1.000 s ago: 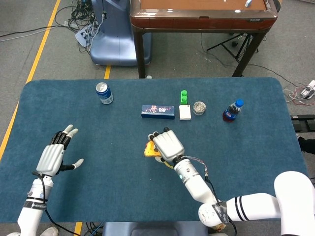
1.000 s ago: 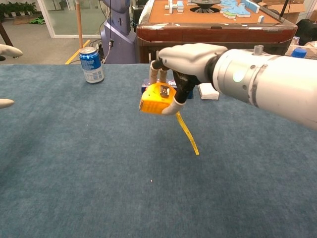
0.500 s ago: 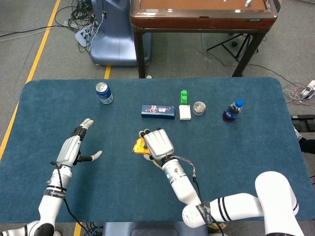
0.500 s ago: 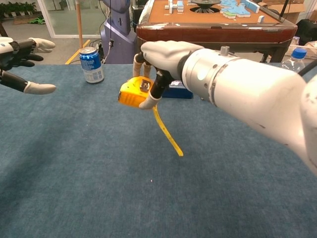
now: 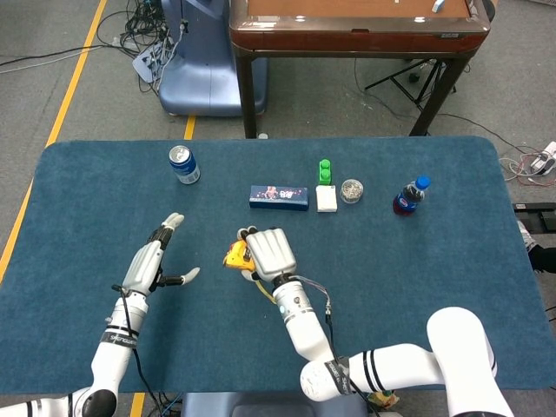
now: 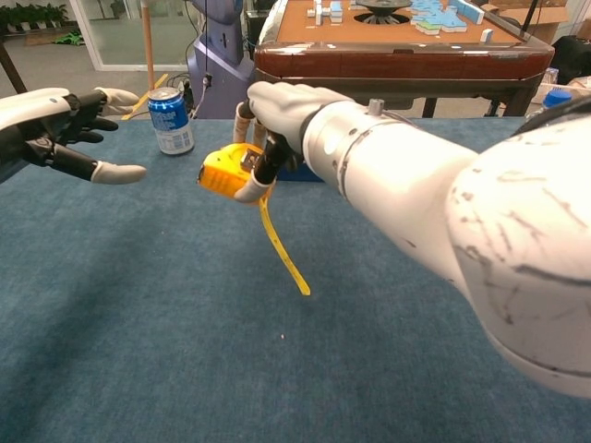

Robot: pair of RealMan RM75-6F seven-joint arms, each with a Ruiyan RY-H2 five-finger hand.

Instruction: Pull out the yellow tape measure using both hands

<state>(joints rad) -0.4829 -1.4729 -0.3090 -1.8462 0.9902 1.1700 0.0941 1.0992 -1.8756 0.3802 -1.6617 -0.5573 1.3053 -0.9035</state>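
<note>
Gripping yellow tape measure point(image 6: 222, 169) in right robot hand point(image 6: 277, 109), blade dangling, left robot hand point(image 6: 55, 129) spread empty

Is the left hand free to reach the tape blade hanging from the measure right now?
Probably yes: the left hand is open, and only bare table lies between it and the blade dangling below the tape measure held by the right hand.

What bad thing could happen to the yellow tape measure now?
The right hand holds the yellow tape measure above the table, so a weak grip might drop it. Its loose tape strip dangles away from the open left hand, which may miss it. Reaching over, that hand could bump the blue soda can.
</note>
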